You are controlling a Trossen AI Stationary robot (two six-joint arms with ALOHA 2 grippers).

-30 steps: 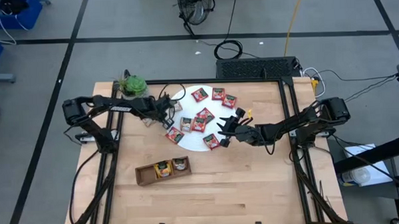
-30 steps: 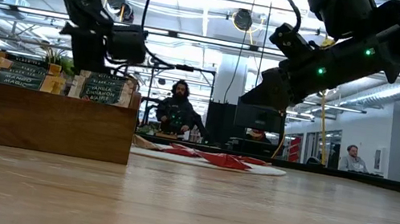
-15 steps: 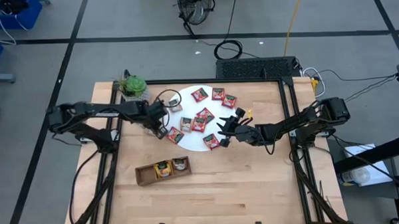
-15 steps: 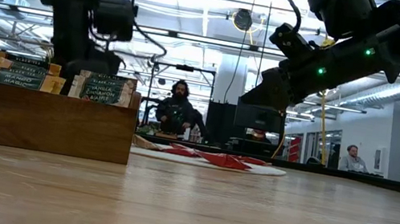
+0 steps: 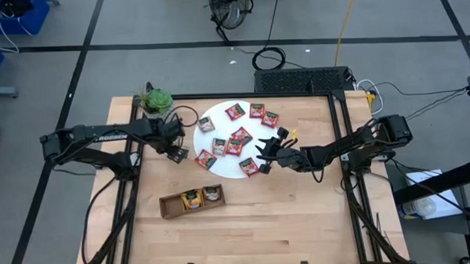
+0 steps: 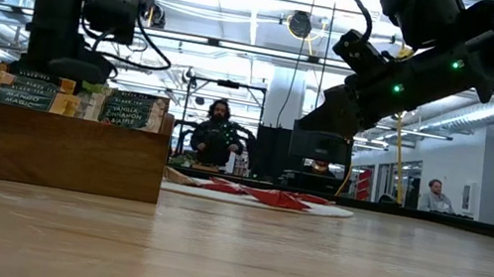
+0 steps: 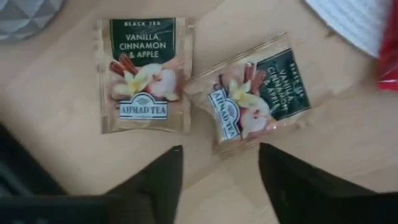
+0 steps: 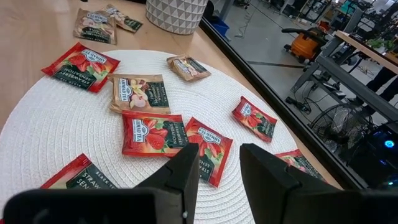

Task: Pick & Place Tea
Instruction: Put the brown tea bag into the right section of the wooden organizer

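The wooden tray point(image 5: 192, 202) lay nearest the front edge of the table point(image 5: 285, 224), with two sachets standing in its compartments; in the low view their labels rose above the tray wall point(image 6: 45, 145).

Farther back, the left gripper point(image 5: 175, 152) hung over bare wood just beside the left edge of the white disc point(image 5: 221, 168). Its fingers point(image 7: 155, 180) were spread apart and held nothing. Beyond the fingertips, two grey-brown vanilla-cinnamon sachets lay flat on the table, close together: one square to the camera point(image 7: 143, 74), the other tilted point(image 7: 255, 93). Neither touched the fingers. The edge of the disc point(image 7: 364, 22) showed just past the tilted one.

The right gripper point(image 5: 266, 155) hovered over the right part of the disc, its fingers point(image 8: 186, 171) partly parted with nothing between them. Under and beyond it lay red strawberry sachets point(image 8: 151, 133) and a grey-brown one point(image 8: 138, 93) on the disc's weave, none touched. From above, about nine sachets were scattered over the disc, among them three in a row near its far rim point(image 5: 255, 111).

The potted plant point(image 5: 157, 101) stood at the far left corner of the table. Beyond the table a person point(image 6: 214, 138) sat in the room.
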